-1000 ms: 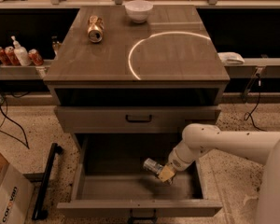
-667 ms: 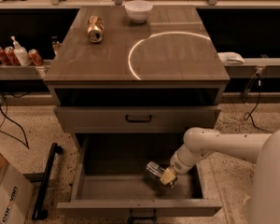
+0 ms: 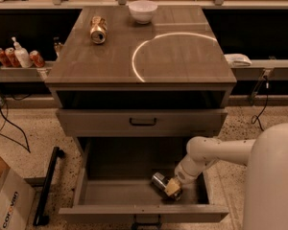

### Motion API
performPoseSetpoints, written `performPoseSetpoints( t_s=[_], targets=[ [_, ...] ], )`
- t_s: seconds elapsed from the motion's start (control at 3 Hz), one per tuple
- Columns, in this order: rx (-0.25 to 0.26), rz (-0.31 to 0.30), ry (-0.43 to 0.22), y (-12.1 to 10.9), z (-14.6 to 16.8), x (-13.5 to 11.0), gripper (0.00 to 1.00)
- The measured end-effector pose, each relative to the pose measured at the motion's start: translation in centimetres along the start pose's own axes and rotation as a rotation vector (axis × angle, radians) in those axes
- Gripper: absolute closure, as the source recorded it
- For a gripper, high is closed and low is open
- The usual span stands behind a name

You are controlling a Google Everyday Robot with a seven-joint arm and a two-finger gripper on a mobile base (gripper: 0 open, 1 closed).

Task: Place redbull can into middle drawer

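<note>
The middle drawer of the grey cabinet is pulled out wide, with a plain grey floor and a small dark handle on its front wall. My gripper reaches down into the drawer's right part from the white arm. It is starting to open around the redbull can, a slim silvery can that lies tilted, its end pointing left, low over the drawer floor. Whether the can touches the floor I cannot tell.
The closed drawer front with the black bar handle sits above the open drawer. A gold-orange can and a white bowl are on the cabinet top. Small red cans stand on the left shelf. A cardboard box and a black bar lie on the floor at left.
My gripper has moved lower into the drawer and a little toward its front, carrying the can with it.
</note>
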State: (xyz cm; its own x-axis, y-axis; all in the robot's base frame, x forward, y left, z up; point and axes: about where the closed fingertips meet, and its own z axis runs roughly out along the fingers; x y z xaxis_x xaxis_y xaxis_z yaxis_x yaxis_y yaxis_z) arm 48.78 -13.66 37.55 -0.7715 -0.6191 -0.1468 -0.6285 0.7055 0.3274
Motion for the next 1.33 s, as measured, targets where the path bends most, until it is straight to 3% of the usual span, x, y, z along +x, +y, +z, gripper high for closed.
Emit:
performPoseSetpoints(
  t_s=[1.0,1.33],
  targets=[
    [-0.027,0.011,-0.004,0.41,-0.08,-0.07,0.15],
    [-0.030,0.011,-0.001,0.50,0.07,-0.01,0.00]
  ],
)
